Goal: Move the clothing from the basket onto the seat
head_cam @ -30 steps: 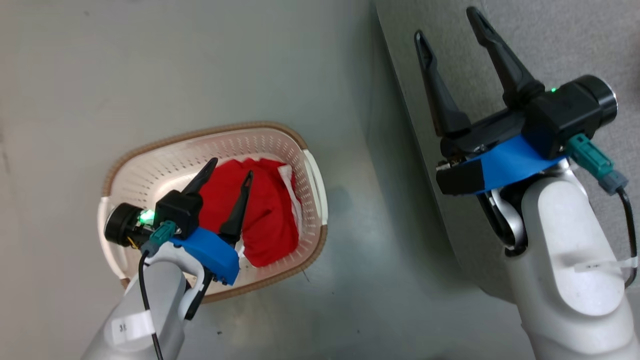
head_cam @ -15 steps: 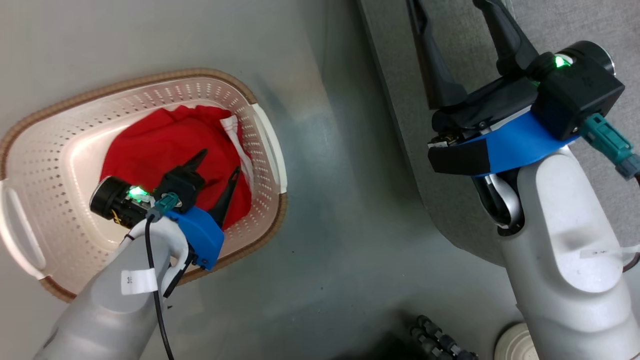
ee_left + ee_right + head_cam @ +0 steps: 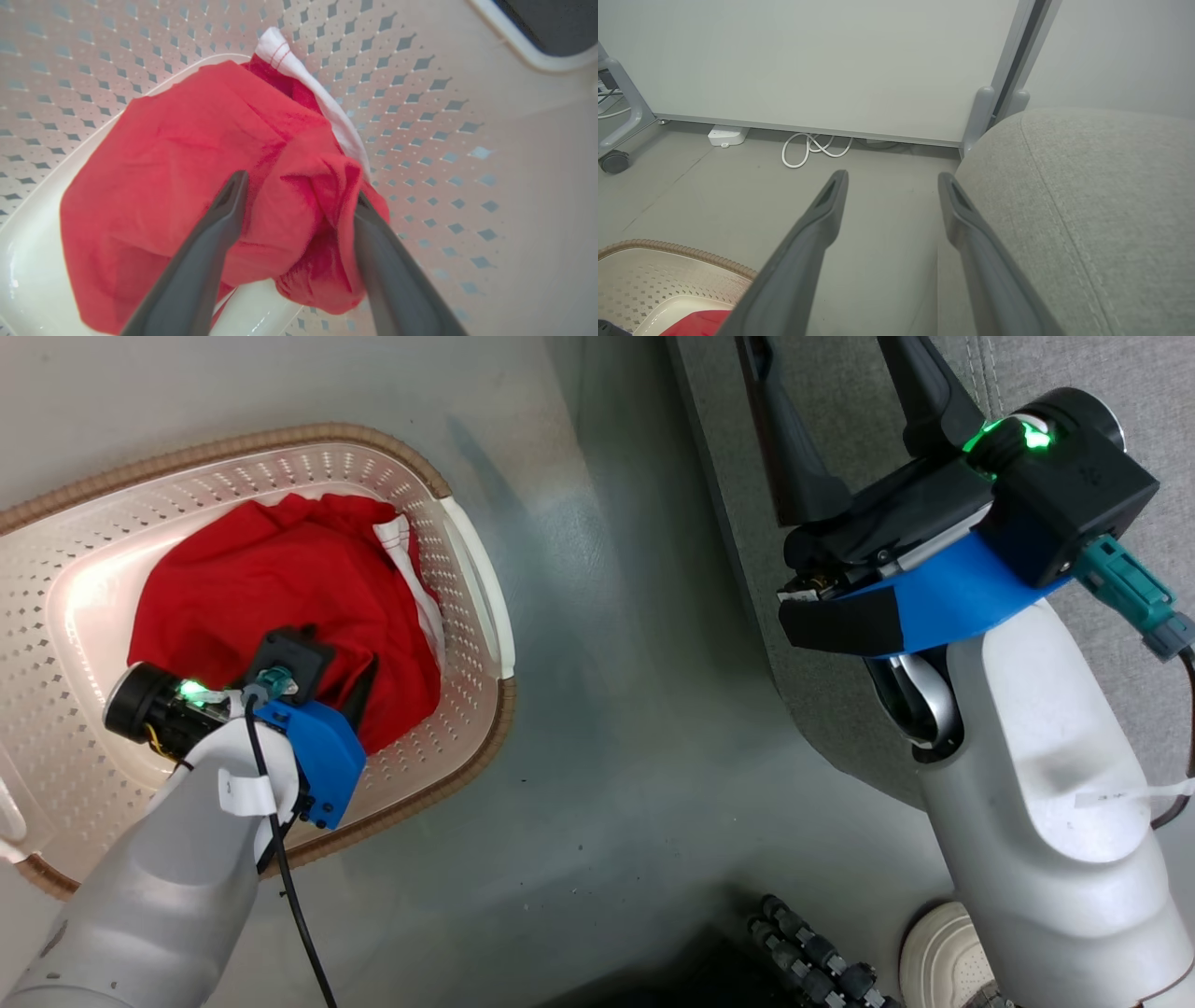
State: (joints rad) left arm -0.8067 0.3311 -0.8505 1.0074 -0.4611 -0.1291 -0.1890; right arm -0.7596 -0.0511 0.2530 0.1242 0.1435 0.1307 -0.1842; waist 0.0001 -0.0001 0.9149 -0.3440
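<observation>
Red fabric bulges between the two fingers of the left gripper (image 3: 299, 186), which stand spread wide and pinch nothing. One finger lies on top of the clothing (image 3: 187, 154) and the other is half buried under a fold. A second ago both dark fingers showed above the garment in the head view. Now that gripper has sunk into the cloth and its wrist housing hides most of them there. The whole head picture has also shifted, so the basket (image 3: 280, 434) sits larger and further left; that is the camera's move, not the basket's. The right gripper (image 3: 893, 176) is as wide apart as before and empty, poised over the floor (image 3: 887, 261) beside the rounded edge of the seat (image 3: 1087, 210).

The clothing lies bunched on the basket floor toward the wall nearer the seat, with a strip of white trim (image 3: 317, 93) against the perforations. How many garments make up the heap cannot be told. The basket's left end is cut off by the head view's edge, and the right gripper's fingertips run off the top of that view. At the bottom of the head view a black ribbed object (image 3: 812, 952) and a pale rounded thing (image 3: 943, 952) are too cropped to identify.

Beyond the right gripper, a coiled white cable (image 3: 815, 147) and a small white box (image 3: 727, 135) lie at the foot of a pale panel (image 3: 808, 60). A caster (image 3: 614, 163) stands at the far left.
</observation>
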